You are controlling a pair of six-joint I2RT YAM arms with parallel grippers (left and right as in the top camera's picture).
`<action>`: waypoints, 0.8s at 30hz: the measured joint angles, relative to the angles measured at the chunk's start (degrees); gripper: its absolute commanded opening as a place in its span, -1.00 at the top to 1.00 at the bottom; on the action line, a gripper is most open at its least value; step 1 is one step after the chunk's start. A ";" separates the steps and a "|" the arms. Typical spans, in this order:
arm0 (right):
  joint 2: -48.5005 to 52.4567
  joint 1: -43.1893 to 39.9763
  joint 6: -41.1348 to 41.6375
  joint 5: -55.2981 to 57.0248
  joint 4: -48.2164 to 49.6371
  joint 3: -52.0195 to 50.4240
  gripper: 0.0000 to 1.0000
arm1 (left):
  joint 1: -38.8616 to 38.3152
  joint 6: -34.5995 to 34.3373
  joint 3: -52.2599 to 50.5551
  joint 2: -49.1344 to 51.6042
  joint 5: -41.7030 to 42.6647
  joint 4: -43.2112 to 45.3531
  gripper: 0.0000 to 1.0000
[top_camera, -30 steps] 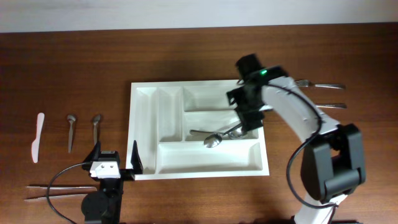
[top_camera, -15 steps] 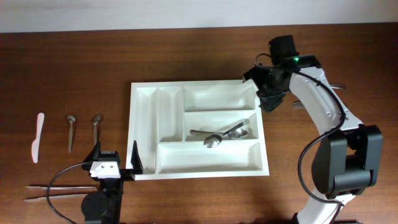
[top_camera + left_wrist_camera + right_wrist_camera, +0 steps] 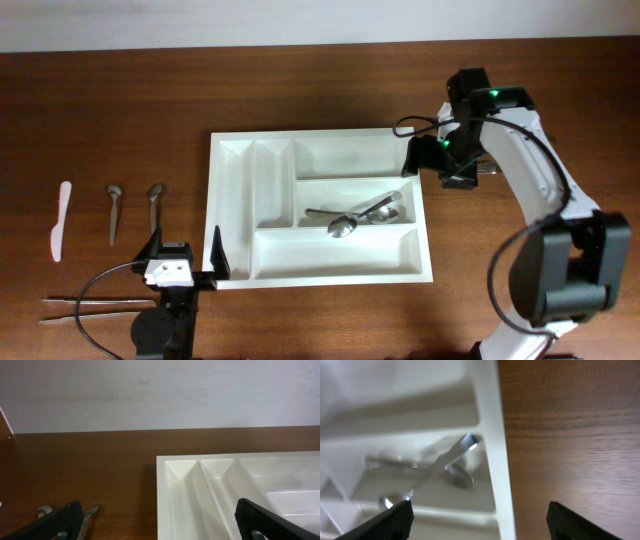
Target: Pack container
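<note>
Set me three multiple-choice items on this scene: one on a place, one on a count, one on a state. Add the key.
1. Where do the spoons inside the tray lie?
A. in the middle wide compartment
B. in a narrow compartment
C. in the wide compartment nearest the robot

2. How many compartments has the tray?
A. three
B. five
C. seven

3. How is the right claw?
A. open and empty
B. shut on a spoon
C. shut on a white knife

Key:
1 A: the overhead view shows them in the middle of the three wide compartments.
2 B: two narrow ones and three wide ones show from above.
3 A: in the right wrist view its fingers stand wide apart with nothing between them.
</note>
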 measured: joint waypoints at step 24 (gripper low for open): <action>-12.15 20.87 -13.49 -0.07 -12.00 -4.04 0.92 | 0.00 0.00 0.00 0.00 0.00 0.00 -0.99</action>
